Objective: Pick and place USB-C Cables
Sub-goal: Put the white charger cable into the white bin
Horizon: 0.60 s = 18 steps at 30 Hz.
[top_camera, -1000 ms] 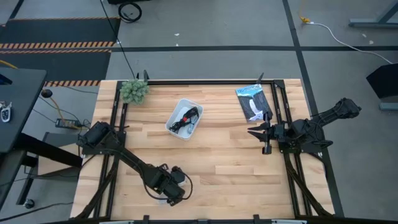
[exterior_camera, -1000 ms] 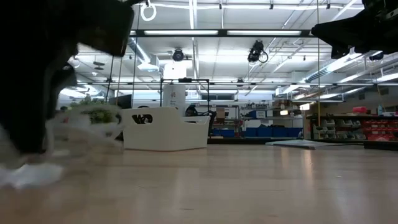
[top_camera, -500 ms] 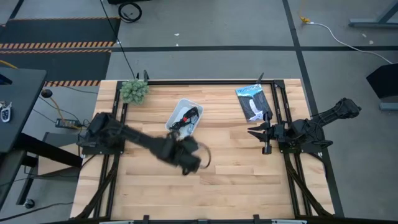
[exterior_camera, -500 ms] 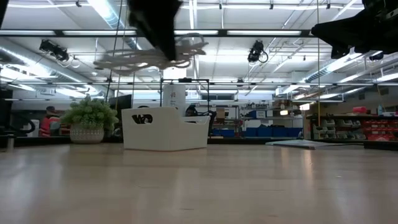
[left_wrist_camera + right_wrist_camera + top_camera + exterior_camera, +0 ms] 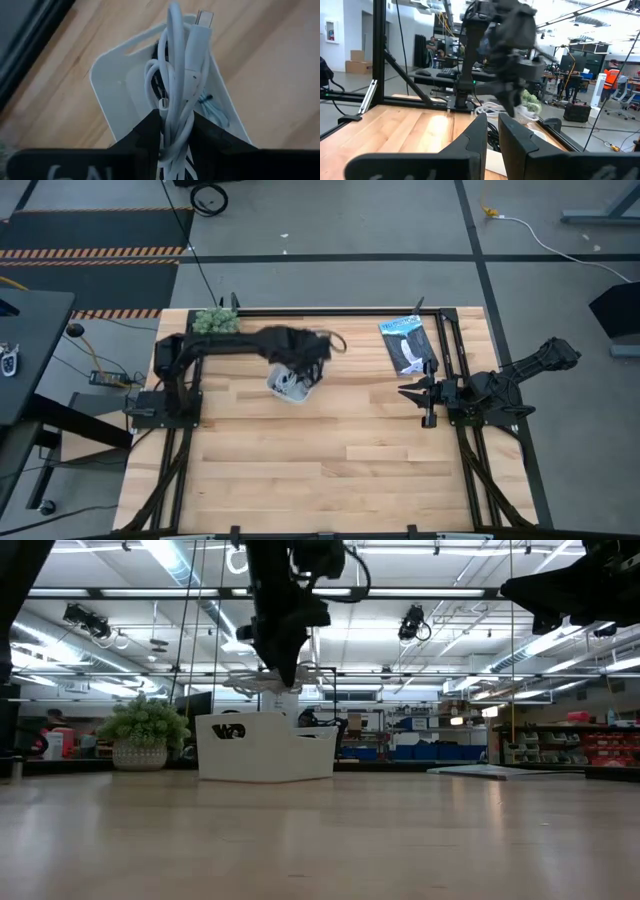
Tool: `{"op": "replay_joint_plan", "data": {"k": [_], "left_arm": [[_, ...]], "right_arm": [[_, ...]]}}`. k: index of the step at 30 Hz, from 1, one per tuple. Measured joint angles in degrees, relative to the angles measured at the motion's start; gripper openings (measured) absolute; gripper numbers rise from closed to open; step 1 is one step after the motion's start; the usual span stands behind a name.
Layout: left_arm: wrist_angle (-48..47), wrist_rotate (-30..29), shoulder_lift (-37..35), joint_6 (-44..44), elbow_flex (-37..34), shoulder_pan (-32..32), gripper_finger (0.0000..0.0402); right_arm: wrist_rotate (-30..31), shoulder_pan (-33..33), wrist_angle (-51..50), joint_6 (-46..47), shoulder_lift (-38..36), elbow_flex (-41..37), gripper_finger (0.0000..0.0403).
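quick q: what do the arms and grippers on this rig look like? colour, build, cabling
Both arms are matte black, built of jointed segments. The left arm has a thin black cable looping off its wrist. The left gripper has two dark wedge-shaped fingers. The right gripper has the same dark, blunt fingers. Blurred white markings show on both grippers.

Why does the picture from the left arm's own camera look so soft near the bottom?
In the left wrist view the dark fingers sit close to the lens and blur, while the white cable they grip and the tray behind stay sharper. In the low view, ceiling lights leave the left gripper a silhouette.
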Motion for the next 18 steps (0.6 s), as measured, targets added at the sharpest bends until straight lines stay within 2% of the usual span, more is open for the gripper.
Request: {"op": "replay_joint_plan", "data": {"k": [7,11,18], "left_arm": [[3.0,7.8,-0.2,-0.5,-4.0,6.8,0.0091],[6.0,8.2,-0.1,-1.6,-7.4,7.6,0.0096],[10.2,8.2,-0.1,-0.9,-9.7,7.0,0.0152]], "right_arm": [[0.0,0.0,0.0,0.0,0.0,0.0,0.0052],[0.0,0.0,0.0,0.0,0.0,0.0,0.0052],[0.0,0.0,0.0,0.0,0.0,0.0,0.0052]]}}
